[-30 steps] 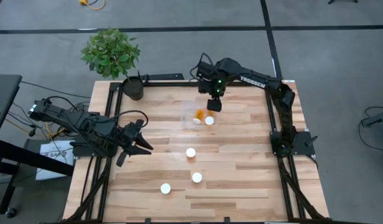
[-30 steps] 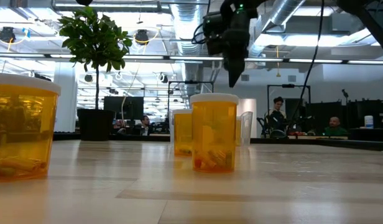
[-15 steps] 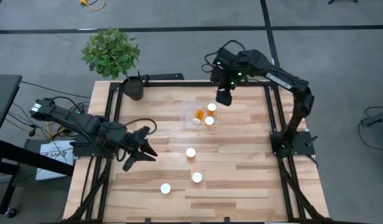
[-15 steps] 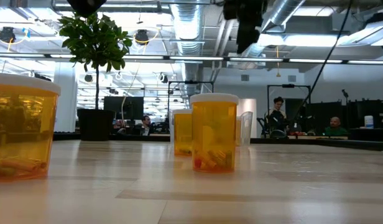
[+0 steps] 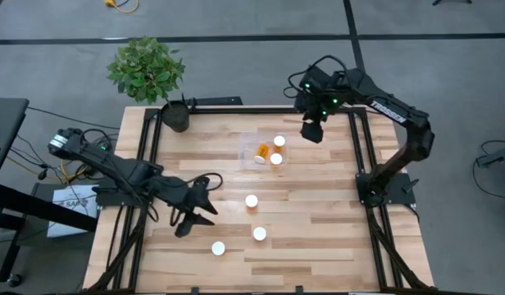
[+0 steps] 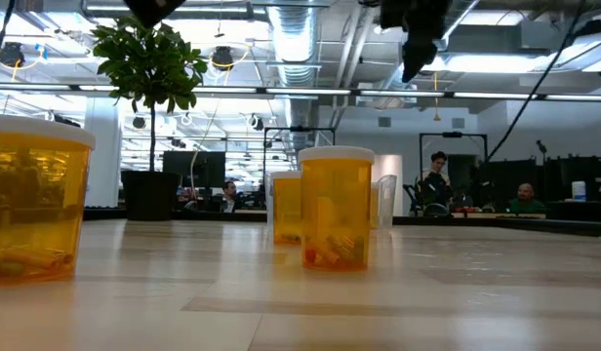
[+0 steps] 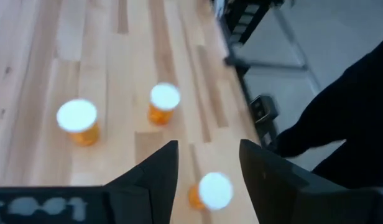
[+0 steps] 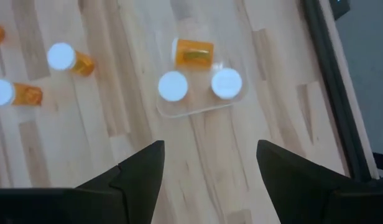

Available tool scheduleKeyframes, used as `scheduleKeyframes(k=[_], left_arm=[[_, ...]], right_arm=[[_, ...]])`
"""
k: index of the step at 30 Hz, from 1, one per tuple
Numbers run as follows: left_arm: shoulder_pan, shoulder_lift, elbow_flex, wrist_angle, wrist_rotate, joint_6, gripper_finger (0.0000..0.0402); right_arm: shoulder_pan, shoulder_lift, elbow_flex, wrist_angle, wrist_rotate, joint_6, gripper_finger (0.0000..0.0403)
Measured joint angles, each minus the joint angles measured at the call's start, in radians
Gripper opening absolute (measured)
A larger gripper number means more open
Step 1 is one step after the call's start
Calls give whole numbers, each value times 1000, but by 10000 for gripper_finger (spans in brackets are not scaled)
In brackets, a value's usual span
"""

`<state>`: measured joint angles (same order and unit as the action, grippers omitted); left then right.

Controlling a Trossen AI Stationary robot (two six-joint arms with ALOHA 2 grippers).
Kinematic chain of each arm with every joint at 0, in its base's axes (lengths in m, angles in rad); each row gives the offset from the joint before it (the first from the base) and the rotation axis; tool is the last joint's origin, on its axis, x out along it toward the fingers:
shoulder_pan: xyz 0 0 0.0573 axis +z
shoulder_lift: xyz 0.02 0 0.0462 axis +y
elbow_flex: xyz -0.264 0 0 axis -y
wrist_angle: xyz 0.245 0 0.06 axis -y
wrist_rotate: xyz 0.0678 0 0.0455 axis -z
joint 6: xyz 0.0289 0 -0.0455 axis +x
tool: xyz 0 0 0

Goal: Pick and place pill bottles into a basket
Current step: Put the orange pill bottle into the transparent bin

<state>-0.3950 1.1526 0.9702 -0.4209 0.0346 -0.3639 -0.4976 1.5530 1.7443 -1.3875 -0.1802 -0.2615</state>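
Three pill bottles are in the clear basket [image 5: 246, 150]: one lying on its side [image 5: 262, 150] and two upright [image 5: 279, 142] [image 5: 275, 159]. They also show in the right wrist view [image 8: 191, 53] [image 8: 173, 86] [image 8: 227, 83]. Three more stand on the wood [image 5: 251, 201] [image 5: 259, 233] [image 5: 218, 247]. My left gripper [image 5: 202, 215] is open and empty, raised left of these loose bottles [image 7: 164, 99] [image 7: 77, 118] [image 7: 210, 190]. My right gripper [image 5: 311, 131] is open and empty, raised to the right of the basket [image 8: 179, 111].
A potted plant [image 5: 146, 70] in a dark pot [image 5: 176, 116] stands at the table's far left corner. Black frame rails [image 5: 363, 164] run along the table's sides. In the low view a bottle [image 6: 337, 210] stands close in front, and people sit in the room behind.
My right gripper has risen and gone from over the basket toward the table's right edge; an upright bottle now shows in the basket where it was. My left gripper has gone toward the table's right and near edges, toward the loose bottles.
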Motion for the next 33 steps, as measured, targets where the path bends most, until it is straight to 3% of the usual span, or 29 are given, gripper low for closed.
scheduleKeyframes(k=[8, 15, 25, 33], left_arm=[[-5, 190, 183, -255, 42, 24, 161], [-46, 320, 255, -441, 74, 99, 161], [-88, 435, 260, -430, 77, 169, 162], [-104, 455, 299, -407, 41, 150, 197]], right_arm=[[-29, -199, -288, 171, -1, 60, 249], [-1, -357, -435, 303, 1, 191, 249], [91, -422, -461, 351, 6, 288, 249], [150, -421, -461, 349, 56, 298, 250]])
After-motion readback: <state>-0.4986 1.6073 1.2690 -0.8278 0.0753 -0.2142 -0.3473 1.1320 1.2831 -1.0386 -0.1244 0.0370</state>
